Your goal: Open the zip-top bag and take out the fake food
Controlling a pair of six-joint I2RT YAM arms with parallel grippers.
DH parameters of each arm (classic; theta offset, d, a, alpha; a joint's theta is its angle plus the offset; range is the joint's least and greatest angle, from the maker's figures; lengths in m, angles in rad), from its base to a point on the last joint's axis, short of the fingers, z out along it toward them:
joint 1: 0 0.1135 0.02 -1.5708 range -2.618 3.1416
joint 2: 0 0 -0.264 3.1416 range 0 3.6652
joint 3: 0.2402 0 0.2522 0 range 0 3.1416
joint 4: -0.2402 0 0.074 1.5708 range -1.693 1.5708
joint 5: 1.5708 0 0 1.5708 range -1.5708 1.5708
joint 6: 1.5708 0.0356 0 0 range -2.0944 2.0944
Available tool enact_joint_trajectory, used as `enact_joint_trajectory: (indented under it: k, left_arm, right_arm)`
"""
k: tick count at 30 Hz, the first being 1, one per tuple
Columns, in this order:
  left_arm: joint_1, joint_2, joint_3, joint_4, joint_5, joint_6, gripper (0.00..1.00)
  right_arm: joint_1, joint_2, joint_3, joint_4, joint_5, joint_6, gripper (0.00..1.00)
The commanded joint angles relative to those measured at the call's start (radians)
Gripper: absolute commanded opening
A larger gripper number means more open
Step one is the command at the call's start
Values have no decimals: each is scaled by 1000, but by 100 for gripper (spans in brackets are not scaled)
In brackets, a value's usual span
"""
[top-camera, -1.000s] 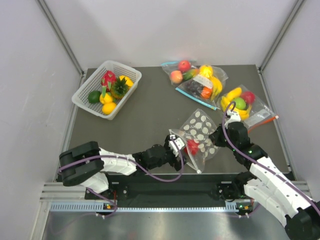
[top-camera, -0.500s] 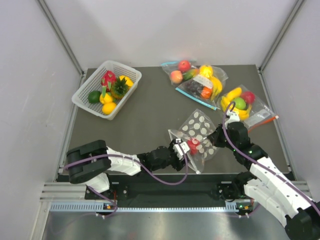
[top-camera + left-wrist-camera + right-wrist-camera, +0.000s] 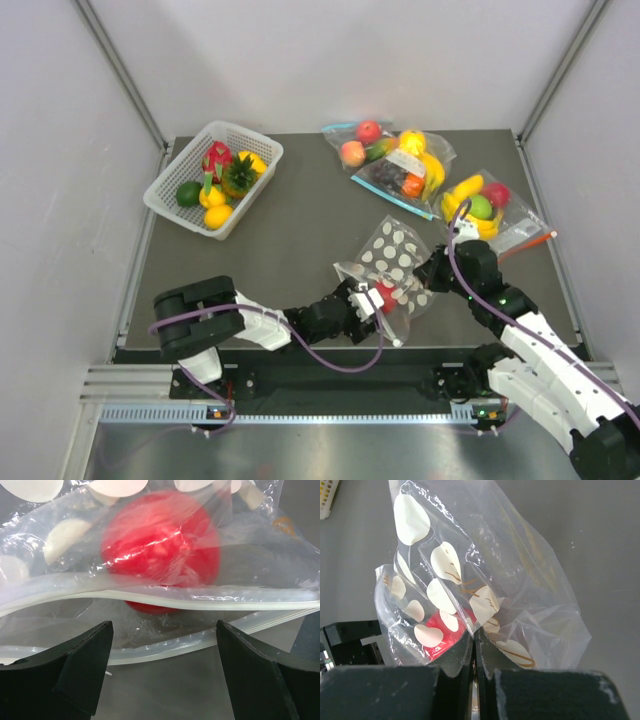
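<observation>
The dotted clear zip-top bag lies near the table's front middle, its mouth open toward my left gripper. A red toy fruit sits inside, just behind the open zip lips; it also shows in the left wrist view and the right wrist view. My left gripper is open at the bag's mouth, fingers spread either side, touching nothing. My right gripper is shut on the bag's plastic and holds its right edge. The pineapple and the yellow-orange fruit are not in the bag.
A white basket at back left holds a pineapple, a pink dragon fruit, yellow and green fruits. Three undotted filled bags lie at back right: two with blue strips, one with a red-orange strip.
My left gripper has moved down at the bag's open mouth. My right gripper keeps its hold and has shifted the bag slightly.
</observation>
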State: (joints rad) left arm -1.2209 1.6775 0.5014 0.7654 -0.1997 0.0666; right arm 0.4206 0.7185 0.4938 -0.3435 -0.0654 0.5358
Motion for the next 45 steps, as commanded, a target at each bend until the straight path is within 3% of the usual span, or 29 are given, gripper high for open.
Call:
enact_joint_trajectory:
  k: [1,22,32,42,45]
  left_arm:
    - [-3,1,16,133,-15,18,89]
    - [-3,108,42,386,86,1,97]
    - [-3,169,124,345,157,-5,98]
    - [-5,172,127,174,181,-37,86]
    - [-5,180,143,161,172,-31,71]
  right_arm:
    - [-13,-4,37,5,-11,6,0]
    - [-11,117,-107,87,27,6,0]
    - [-6,144,-133,126,-1,16,0]
    - [-5,131,-143,139,-7,24,0]
    - [-5,133,-143,136,-7,24,0]
